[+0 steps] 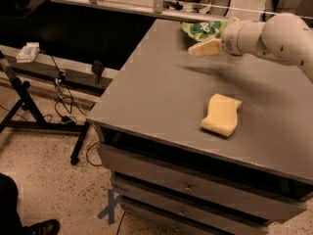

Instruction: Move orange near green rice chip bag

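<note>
The green rice chip bag (204,28) lies crinkled at the far edge of the grey table (161,92). My gripper (201,48) points left, just in front of the bag and above the table, with its shadow on the surface below. The white arm (274,35) reaches in from the right. The orange is not clearly in view. Only a small orange-tan patch (234,19) shows behind the wrist, right of the bag, and I cannot tell what it is.
A pale yellow wavy sponge (221,114) lies near the table's front right. Drawers (186,185) sit under the tabletop. Left of the table are a black stand (29,106), cables on the floor and a shoe (39,227).
</note>
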